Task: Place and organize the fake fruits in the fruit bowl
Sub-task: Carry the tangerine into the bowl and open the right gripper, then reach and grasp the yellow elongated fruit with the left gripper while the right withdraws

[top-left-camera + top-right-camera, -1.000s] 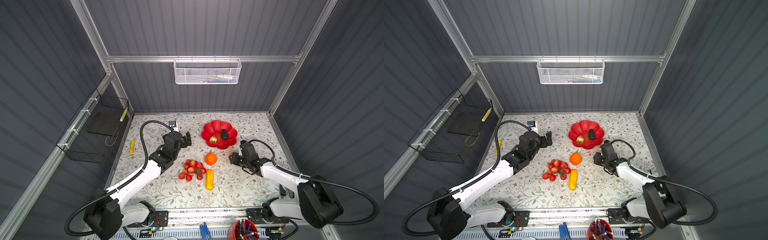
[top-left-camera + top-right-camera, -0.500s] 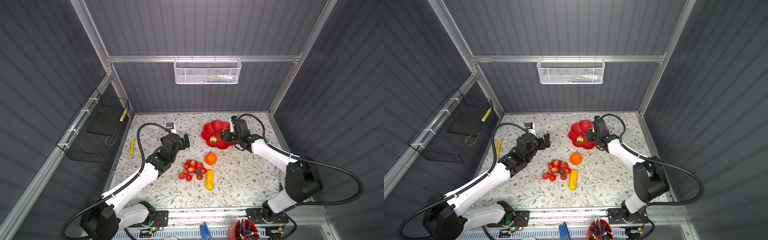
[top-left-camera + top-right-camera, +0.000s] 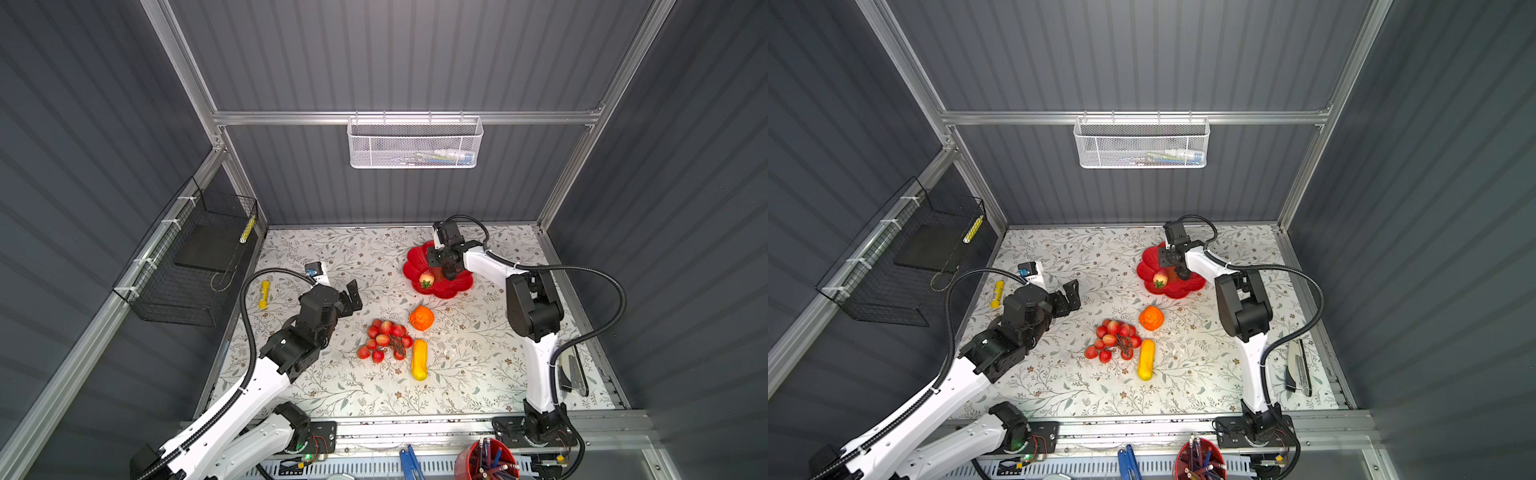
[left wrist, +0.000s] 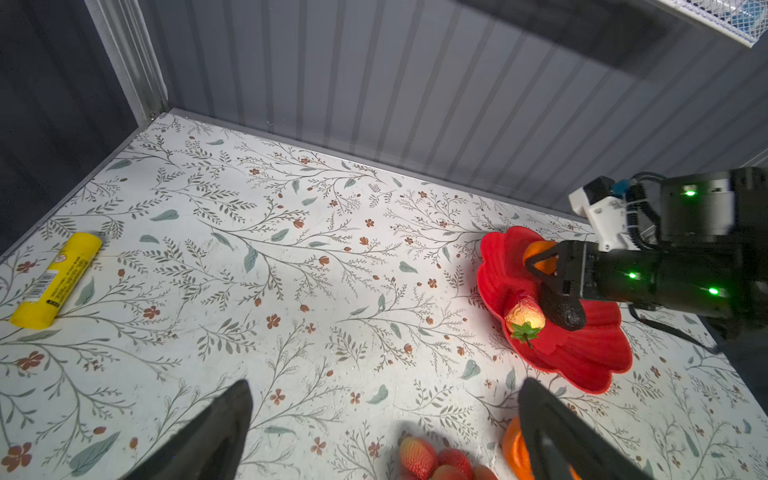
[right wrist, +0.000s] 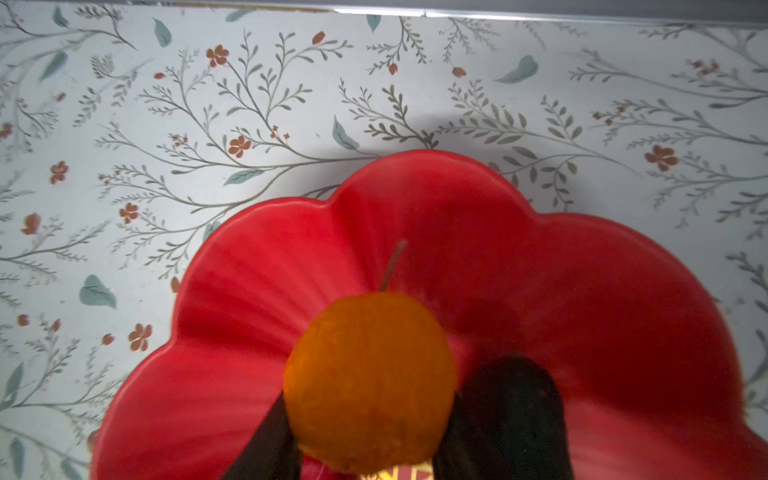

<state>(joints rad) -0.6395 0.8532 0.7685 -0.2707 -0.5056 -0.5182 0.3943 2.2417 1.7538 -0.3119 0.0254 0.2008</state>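
Front of desk: long fruit (image 3: pixel 419 360) lies flat, long axis running front to back, just beside the grapes (image 3: pixel 384 340); the ridged fruit (image 3: pixel 421 318) sits beyond.
Left claw (image 3: pixel 352 300): jaws wide apart, empty, above bare desk.
Bowl (image 3: pixel 453 291): far right, with the strawberry (image 3: pixel 426 279) and avocado (image 4: pixel 563 309) side by side inside.
Right claw (image 5: pixel 390 399): clamped on the orange (image 5: pixel 370 378) over the bowl's far petals.
Orange's heading: round, with no long axis; its stem points away from the claw, toward the rim.
Step in hand: probably the release. It is best done low, over the free hollow, so the orange cannot roll off.
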